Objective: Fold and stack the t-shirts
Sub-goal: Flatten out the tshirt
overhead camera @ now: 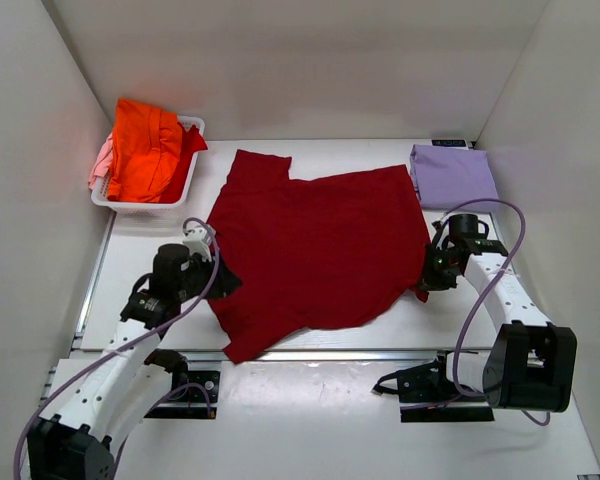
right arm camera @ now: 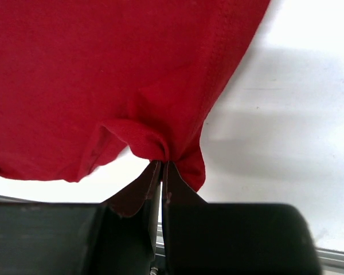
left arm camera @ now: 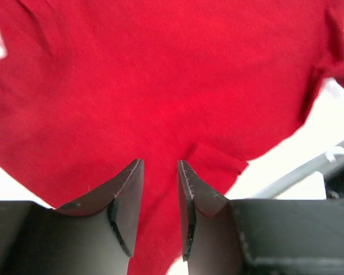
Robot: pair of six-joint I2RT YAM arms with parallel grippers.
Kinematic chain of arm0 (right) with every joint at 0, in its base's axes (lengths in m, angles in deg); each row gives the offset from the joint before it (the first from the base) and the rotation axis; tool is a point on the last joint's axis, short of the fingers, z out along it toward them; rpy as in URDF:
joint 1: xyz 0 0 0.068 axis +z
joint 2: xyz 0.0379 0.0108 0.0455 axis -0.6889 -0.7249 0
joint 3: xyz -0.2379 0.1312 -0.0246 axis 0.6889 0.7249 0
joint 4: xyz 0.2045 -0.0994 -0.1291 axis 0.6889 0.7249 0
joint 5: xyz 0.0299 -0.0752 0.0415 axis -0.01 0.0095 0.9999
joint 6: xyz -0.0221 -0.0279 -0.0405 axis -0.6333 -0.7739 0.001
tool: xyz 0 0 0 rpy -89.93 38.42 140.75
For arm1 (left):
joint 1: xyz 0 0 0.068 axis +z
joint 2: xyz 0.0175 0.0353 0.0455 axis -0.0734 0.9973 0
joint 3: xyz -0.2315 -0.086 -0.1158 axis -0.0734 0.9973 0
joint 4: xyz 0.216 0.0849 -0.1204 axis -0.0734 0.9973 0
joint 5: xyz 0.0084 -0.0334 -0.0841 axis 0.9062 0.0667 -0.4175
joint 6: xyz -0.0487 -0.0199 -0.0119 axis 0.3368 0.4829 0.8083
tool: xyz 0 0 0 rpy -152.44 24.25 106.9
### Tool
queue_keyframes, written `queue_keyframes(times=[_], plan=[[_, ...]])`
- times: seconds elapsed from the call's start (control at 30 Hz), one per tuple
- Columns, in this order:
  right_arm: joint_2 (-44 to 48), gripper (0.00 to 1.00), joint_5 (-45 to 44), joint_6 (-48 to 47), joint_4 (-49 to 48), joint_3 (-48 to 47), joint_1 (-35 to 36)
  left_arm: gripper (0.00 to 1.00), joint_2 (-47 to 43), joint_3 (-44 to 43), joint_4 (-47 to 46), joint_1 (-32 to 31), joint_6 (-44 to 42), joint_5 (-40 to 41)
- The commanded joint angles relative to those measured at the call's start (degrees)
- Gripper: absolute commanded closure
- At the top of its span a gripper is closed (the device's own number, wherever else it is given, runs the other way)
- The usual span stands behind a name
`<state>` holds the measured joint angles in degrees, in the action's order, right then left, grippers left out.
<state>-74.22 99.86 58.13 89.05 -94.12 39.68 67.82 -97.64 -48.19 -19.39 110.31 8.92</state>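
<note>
Tools: left tool [left arm camera: 160,163] hovering with fingers parted over dark red shirt [overhead camera: 320,250], cloth showing through the gap | right tool [right arm camera: 162,163] pinching shirt's hem fold, fingers together | shirt lying spread mid-surface [overhead camera: 450,320] | pink shirt [overhead camera: 100,160] peeking from behind orange shirt [overhead camera: 145,150] in basket [overhead camera: 195,125]

We see the dark red t-shirt [overhead camera: 320,250] spread (rumpled) on the desk [overhead camera: 140,232], the lavender t-shirt [overhead camera: 452,176] folded far right, orange t-shirt [overhead camera: 145,150] and pink t-shirt [overhead camera: 100,160] heaped far left.

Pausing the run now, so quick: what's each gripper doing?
Left gripper: open, jaws parted over the large dark red cloth t-shirt, gripping nothing.
Right gripper: closed on that t-shirt's edge.
</note>
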Motion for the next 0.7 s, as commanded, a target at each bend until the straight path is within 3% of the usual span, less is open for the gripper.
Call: queue_keyframes(times=[0.0,0.13,0.2,0.27,0.4,0.67], plan=[[-0.7,1.00,-1.6,-0.1,-0.6,0.5,-0.2,0.60,-2.4,1.2,2.4,-3.1,6.6,2.3],[-0.6,1.00,-1.7,0.8,-1.3,0.1,-1.2,0.67,-4.7,5.5,6.5,-2.2,13.5,5.3],[-1.0,1.00,-2.0,1.5,-1.7,-0.2,-1.4,0.65,-5.8,4.5,8.5,-7.4,16.7,10.8],[-1.5,1.00,-1.9,1.5,-1.8,-0.6,-1.5,0.64,-6.6,4.7,11.2,-7.0,17.9,13.2],[-2.4,1.00,-1.7,2.3,-2.0,-1.6,-2.3,0.60,-7.3,7.5,13.9,-5.0,18.6,10.6],[-4.2,1.00,0.3,2.9,-4.0,-2.7,-3.4,0.60,2.1,5.4,20.1,-13.4,21.5,17.9]])
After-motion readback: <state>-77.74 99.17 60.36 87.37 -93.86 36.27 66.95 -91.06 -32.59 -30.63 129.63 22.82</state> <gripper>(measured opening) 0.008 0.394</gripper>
